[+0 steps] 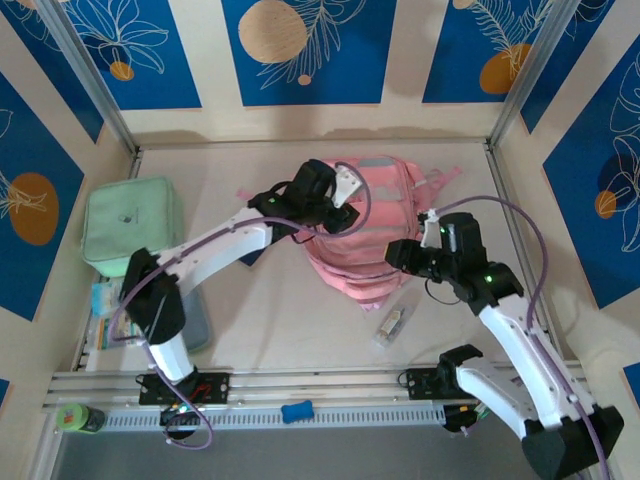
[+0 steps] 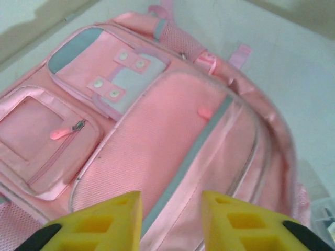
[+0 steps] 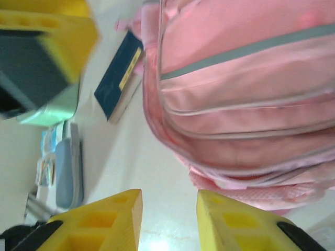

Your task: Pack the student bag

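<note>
Two arms hover over the bag point(image 1: 372, 235), which lies flat mid-table point(image 1: 280, 320) with its front pockets up and its zips apparently closed. The left gripper point(image 2: 171, 201) hangs above the front panel, fingers apart and holding nothing. The right gripper point(image 3: 168, 198), also parted and empty, sits just beside the bag's right side. Packing seems not yet begun; the likely step is getting the main compartment open. That calls for pinching a small zip pull point(image 2: 204, 112) while the other arm steadies the fabric. A book point(image 3: 118, 76) lies near the bag.
</note>
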`<state>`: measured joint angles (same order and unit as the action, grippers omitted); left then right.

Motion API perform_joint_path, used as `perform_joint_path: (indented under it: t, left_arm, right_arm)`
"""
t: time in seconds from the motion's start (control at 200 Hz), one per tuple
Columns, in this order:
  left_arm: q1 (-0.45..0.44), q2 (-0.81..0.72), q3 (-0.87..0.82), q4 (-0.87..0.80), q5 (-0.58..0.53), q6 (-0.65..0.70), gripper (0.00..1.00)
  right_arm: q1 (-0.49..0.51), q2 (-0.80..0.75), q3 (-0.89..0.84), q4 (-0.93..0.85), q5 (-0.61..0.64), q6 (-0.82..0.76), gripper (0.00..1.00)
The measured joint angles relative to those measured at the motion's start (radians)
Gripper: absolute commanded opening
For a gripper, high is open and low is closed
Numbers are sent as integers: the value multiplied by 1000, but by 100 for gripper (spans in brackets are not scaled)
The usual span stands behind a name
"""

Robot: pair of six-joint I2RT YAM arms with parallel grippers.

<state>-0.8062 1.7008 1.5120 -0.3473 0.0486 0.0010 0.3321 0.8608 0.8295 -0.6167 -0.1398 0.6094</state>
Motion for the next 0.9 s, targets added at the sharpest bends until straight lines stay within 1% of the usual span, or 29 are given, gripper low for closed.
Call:
perform_joint_path:
  t: [0.085, 0.18, 0.225, 0.325, 0.455, 0.6, 0.72, 0.81, 0.9]
  left_arm:
    - [14, -118, -93, 25, -8, -52, 46]
    - [64, -211, -160, 28, -32, -94, 50]
    - [106, -230, -175, 19, -48, -116, 52]
    - [220, -220, -192, -17, -82, -163, 56]
    - [359, -145, -212, -74, -126, -208, 60]
    - [472, 3, -203, -112, -143, -232, 65]
    - [524, 138, -149, -128, -143, -239, 71]
    - [545, 229, -89, -133, -142, -240, 75]
    - [562, 294, -45, -124, -109, -244, 76]
  right_arm:
    - [61, 82, 2, 12, -22, 13, 37]
    - [170, 183, 11, 45, -21, 37, 38]
    - [222, 244, 27, 65, -18, 46, 39]
    - [317, 384, 93, 105, 0, 66, 44]
    - [399, 540, 176, 175, 25, 92, 49]
    - [438, 678, 255, 214, 46, 113, 52]
    - [442, 741, 286, 231, 62, 117, 52]
    - [442, 756, 286, 228, 63, 117, 52]
    - [440, 756, 286, 223, 66, 116, 52]
